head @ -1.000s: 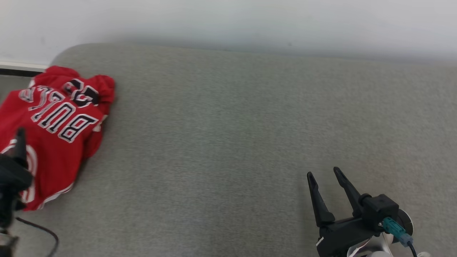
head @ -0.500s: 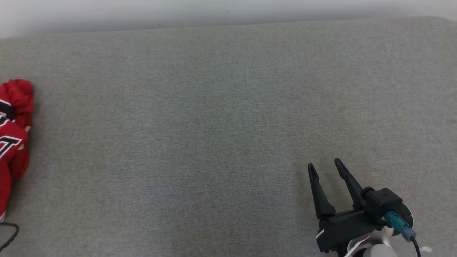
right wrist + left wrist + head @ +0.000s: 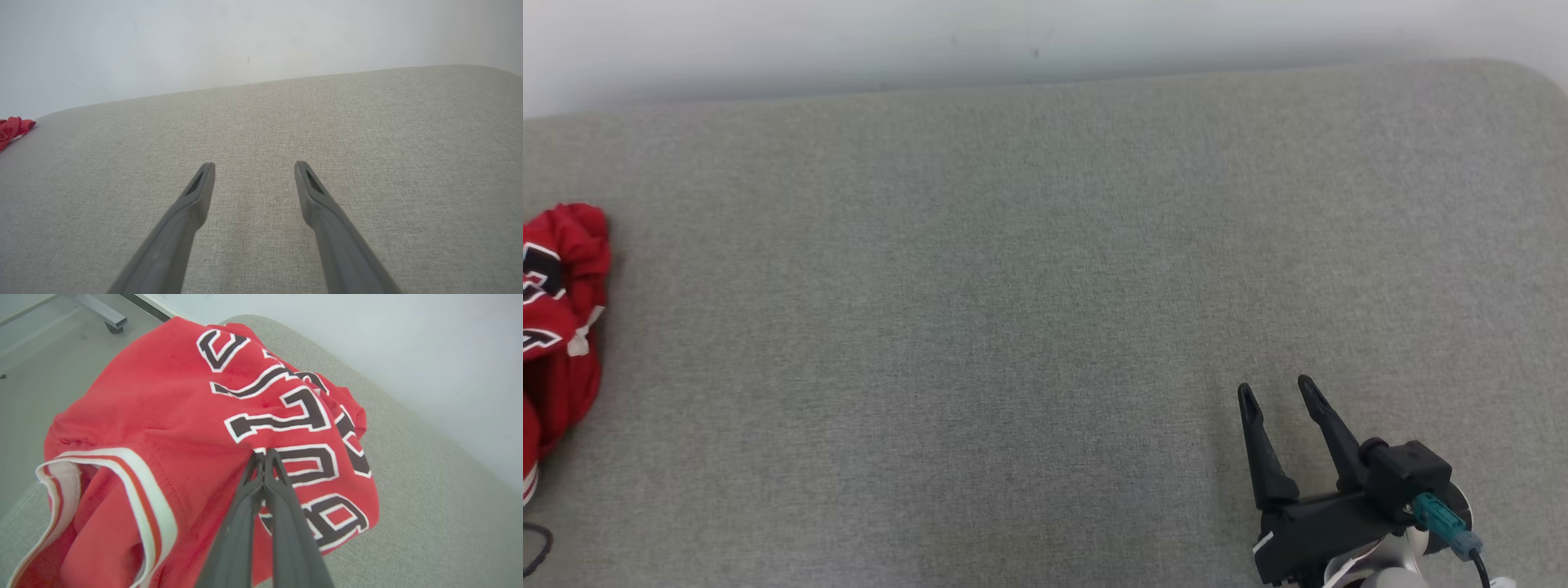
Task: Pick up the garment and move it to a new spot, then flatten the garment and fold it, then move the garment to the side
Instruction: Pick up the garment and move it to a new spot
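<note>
Left wrist view: left gripper with jaws pressed fully together, pinching a small ridge of the garment right at the lettering. Looks like a thin fold only; cannot tell the depth of the bite.

Lies crumpled at the left end of the grey padded surface, close to its rounded corner. Reaches just into the left border of the head view. Sits well apart from the right gripper, held over bare surface, jaws wide, nothing between them.

Handling, as a judgement: soft, light sports jersey, no stiffness at all. Will sag and stretch under one pinch; will probably come up as a hanging bundle, not flat. Maybe a slippery knit, so some risk of a thin fold sliding out. Better to take hold at the ribbed white and red trim or at a seam, for doubled and firmer cloth. For flattening, needs both grippers, one at each corner.

Writing: big black block letters with white outline, turned sideways to the wrist camera. Readable as B, U, L, L; last letter creased, so probably BULLS. More black and white marks in the head view, folded, not readable. No brand label to read.
</note>
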Motion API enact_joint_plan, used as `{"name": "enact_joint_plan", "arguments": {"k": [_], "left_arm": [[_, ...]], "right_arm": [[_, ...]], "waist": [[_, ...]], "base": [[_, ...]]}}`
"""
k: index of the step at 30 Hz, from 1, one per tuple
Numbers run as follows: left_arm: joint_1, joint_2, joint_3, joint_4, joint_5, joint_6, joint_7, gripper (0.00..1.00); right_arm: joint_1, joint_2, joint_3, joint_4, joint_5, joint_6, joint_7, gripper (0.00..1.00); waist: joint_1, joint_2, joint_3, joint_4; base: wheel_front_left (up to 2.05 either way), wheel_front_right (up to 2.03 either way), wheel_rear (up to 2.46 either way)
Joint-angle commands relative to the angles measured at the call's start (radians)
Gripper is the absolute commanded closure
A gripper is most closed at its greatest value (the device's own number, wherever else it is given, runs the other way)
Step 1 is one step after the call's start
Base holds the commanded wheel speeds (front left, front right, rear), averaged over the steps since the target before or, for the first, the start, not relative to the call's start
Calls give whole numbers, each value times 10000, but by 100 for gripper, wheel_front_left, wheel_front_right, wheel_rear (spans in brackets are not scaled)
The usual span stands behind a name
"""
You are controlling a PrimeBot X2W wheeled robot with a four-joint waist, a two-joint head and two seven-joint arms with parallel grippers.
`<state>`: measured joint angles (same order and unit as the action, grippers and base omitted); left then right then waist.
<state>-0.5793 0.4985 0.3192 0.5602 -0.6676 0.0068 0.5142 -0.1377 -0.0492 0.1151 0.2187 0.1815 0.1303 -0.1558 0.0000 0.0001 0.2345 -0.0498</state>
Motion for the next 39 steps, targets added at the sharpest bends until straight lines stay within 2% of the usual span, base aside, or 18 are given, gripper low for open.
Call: {"name": "enact_joint_plan", "arguments": {"k": [1,8,16,23,30,34,39], "left_arm": [[-199,109,-52,-106,7,-114,58,100],[-918,146,-652,-1245,67,-411,550,100],[-2006,-439,-1507,-2777,-160,-572,1134,100],[-2867,-1648,-2530,-3863,-549,-686,1505,100],[-2654,-2917,-3420,-4251,-943,-848,1353,100],[-1725,-3396,-4014,-3875,-703,-899,1145,100],[-594,-3527,-4540,-2936,-179,-947,644,100]], "right_arm": [[169,-19,2,81,118,8,-65,0],[369,-19,65,516,549,8,-341,0],[598,-21,-87,905,735,8,-550,0],[746,-19,-251,962,714,8,-549,0],[602,-22,-194,751,600,8,-409,0],[601,-18,-258,623,538,8,-322,0],[582,-16,-249,480,588,8,-271,0]], "waist": [[0,-1,-351,220],[0,-1,-1226,366],[0,-1,-2048,-83],[0,-1,-2415,-1016],[0,-1,-2268,-2390],[0,-1,-1994,-3241],[0,-1,-1636,-3793]], "base": [[0,0,0],[0,0,0],[0,0,0],[0,0,0],[0,0,0],[0,0,0],[0,0,0]]}}
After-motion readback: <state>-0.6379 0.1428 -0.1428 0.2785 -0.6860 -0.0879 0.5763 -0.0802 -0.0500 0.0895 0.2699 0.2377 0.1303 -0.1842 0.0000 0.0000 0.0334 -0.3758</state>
